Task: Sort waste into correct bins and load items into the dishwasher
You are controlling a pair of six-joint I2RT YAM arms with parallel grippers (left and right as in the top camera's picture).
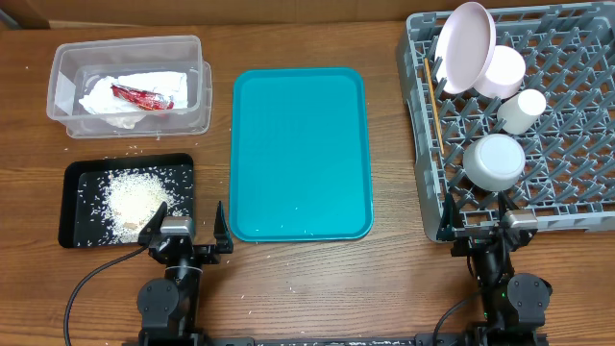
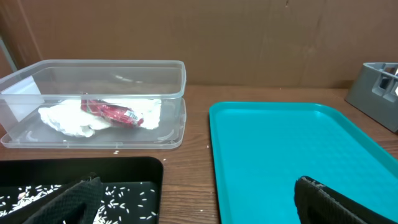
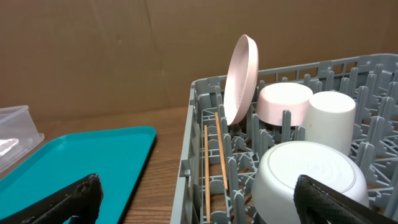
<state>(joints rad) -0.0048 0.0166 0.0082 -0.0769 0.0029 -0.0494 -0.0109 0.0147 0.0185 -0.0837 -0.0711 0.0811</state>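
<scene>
dish rack pegs hide lower ends of chopsticks; black tray cut off in left wrist view. left gripper, right gripper: fingers spread, empty.

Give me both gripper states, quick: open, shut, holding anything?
Left gripper: open, holding nothing.
Right gripper: open, holding nothing.
</scene>
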